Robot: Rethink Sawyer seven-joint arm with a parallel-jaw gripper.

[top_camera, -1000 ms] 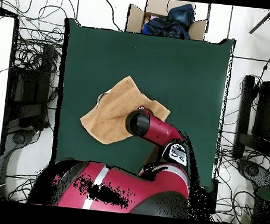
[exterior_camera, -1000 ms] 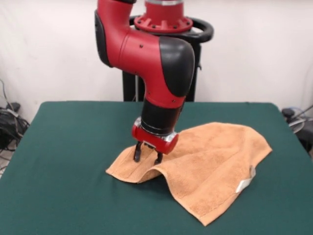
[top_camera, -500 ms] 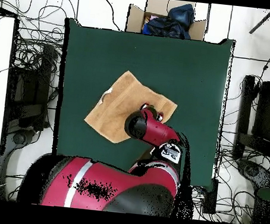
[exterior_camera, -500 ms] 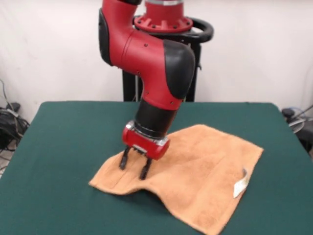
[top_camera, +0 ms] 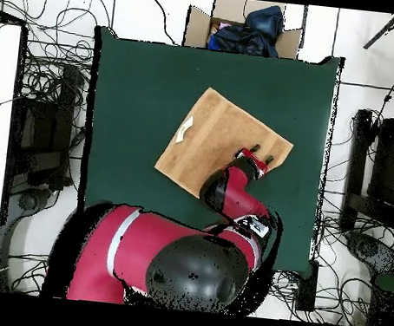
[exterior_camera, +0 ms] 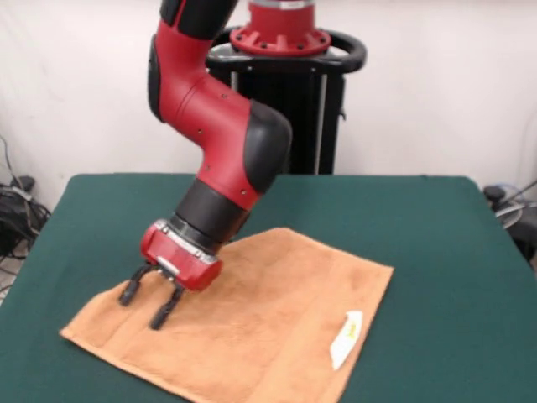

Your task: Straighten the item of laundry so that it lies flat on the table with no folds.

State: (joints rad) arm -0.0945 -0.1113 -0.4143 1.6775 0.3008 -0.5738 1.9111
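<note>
Towel (exterior_camera: 252, 327) now dragged flat w/ pincer (exterior_camera: 147, 304) (fingers spread wide) over its corner.

Front view low, overhead straight down — table (exterior_camera: 436, 235) shared

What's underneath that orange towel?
Only the green table shows around the towel, which lies flat. Whatever it covers is hidden. The gripper is over one end.
</note>
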